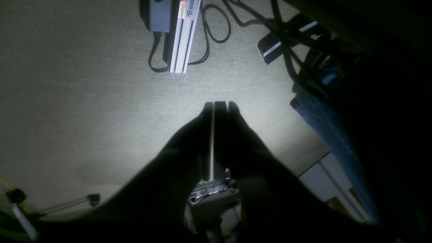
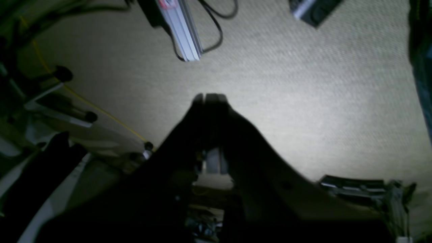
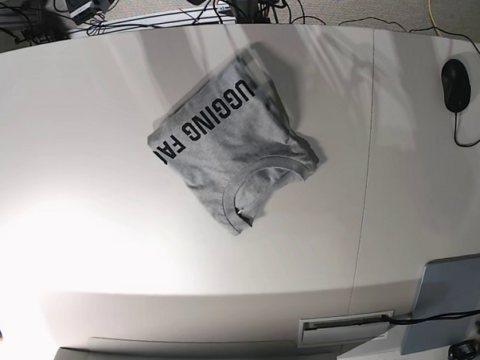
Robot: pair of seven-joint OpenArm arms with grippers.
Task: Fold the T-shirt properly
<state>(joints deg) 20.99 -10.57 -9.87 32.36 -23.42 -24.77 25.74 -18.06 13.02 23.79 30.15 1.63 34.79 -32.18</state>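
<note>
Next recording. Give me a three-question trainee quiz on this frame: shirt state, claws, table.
1. True or false: the T-shirt lies spread out flat with both sleeves extended.
2. Which is visible on the shirt in the base view? A) a plain side only B) black block lettering and the ribbed collar C) a chest pocket
3. Fill in: the left claw and right claw are both ____ and hold nothing.

Key:
1. False; it sits as a compact, partly folded bundle on the white table.
2. B
3. shut
</note>
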